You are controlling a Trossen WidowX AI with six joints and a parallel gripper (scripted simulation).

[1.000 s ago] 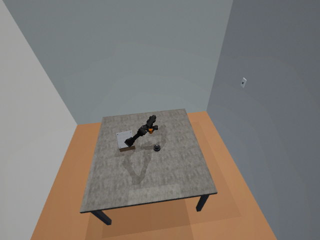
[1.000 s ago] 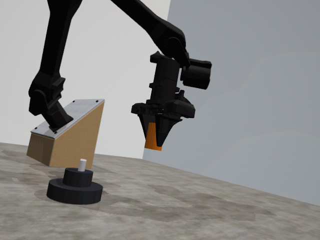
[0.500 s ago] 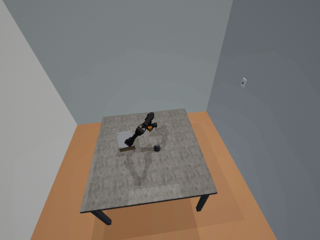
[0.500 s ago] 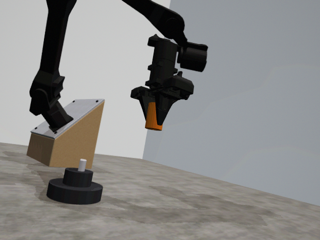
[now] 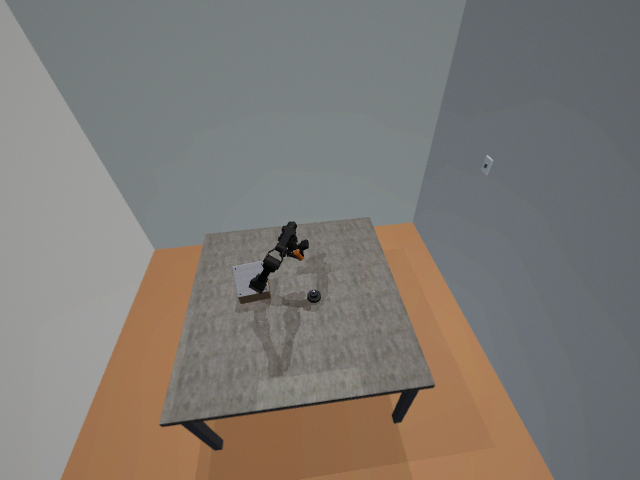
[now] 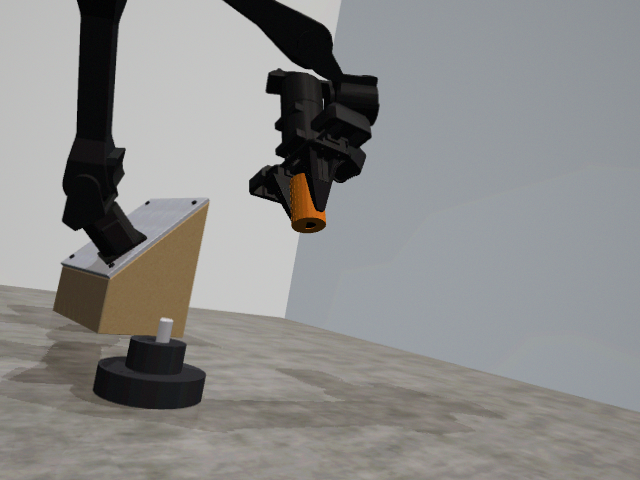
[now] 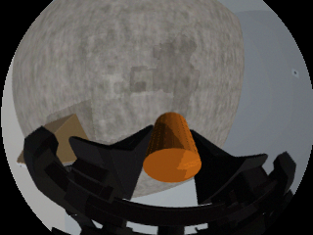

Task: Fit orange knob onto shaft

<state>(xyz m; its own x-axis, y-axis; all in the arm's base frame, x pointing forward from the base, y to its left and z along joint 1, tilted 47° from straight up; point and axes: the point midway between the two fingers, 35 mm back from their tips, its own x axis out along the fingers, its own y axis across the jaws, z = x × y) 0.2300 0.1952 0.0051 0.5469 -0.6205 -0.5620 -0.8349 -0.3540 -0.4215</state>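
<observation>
The orange knob (image 5: pixel 298 254) (image 6: pixel 301 198) (image 7: pixel 171 164) is held high above the table, a little tilted. Its underside with a dark hole shows in the exterior view; the hole's flat side is too small to make out surely. My gripper (image 6: pixel 307 201) (image 7: pixel 171 131) is shut on the knob, one finger on each side. The black round pedestal (image 5: pixel 313 296) (image 6: pixel 149 384) stands on the table, lower and to the left of the knob in the exterior view. Its silver shaft (image 6: pixel 164 330) points straight up with nothing on it. The pedestal does not show in the wrist view.
The arm's base is mounted on a wooden wedge block (image 6: pixel 147 289) (image 7: pixel 70 139) with a sloping grey top plate (image 5: pixel 247 279), behind and left of the pedestal in the exterior view. The grey table (image 5: pixel 356 335) carries both. Walls stand beyond the table.
</observation>
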